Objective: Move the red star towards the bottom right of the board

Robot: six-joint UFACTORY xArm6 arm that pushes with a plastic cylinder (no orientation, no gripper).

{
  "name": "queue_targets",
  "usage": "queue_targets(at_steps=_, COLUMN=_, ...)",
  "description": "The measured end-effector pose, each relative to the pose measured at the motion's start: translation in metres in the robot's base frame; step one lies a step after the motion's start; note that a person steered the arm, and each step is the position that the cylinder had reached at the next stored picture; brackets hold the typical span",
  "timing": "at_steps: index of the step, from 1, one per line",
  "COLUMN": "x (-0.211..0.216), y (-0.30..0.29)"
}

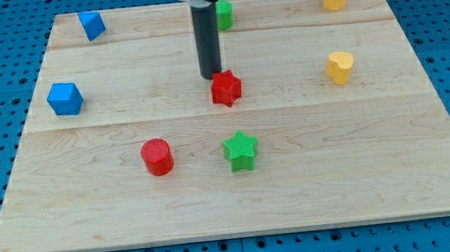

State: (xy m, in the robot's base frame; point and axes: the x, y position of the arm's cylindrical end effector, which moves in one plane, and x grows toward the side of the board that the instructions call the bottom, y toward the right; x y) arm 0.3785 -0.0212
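Wooden board (240, 199) on blue pegboard. The red star (225, 88) lay near centre, above the green star (241, 150); my tip (211, 77), holding nothing, touched its upper-left edge. Travel toward bottom right remained undone.

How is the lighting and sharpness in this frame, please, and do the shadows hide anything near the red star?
Camera view: even, soft light, no strong glare on the board; blocks sharp with only faint shadows. My tip sits at the red star's upper-left edge, clearly visible; the rod's top is cropped.
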Motion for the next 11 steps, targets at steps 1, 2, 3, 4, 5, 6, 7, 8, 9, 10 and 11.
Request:
queue_targets(at_steps=1, x=0.02, y=0.025)
queue_targets(at_steps=2, x=0.041, y=0.067)
queue_targets(at_steps=3, x=0.063, y=0.092)
queue_targets(at_steps=4, x=0.063, y=0.083)
queue_targets(at_steps=5, x=0.063, y=0.075)
queue_targets(at_steps=6, x=0.063, y=0.075)
queue_targets(at_steps=7, x=0.062, y=0.075)
queue_targets(at_steps=8, x=0.061, y=0.075)
queue_targets(at_steps=9, x=0.061, y=0.075)
queue_targets(at_steps=10, x=0.061, y=0.059)
queue_targets(at_steps=11, x=0.062, y=0.038)
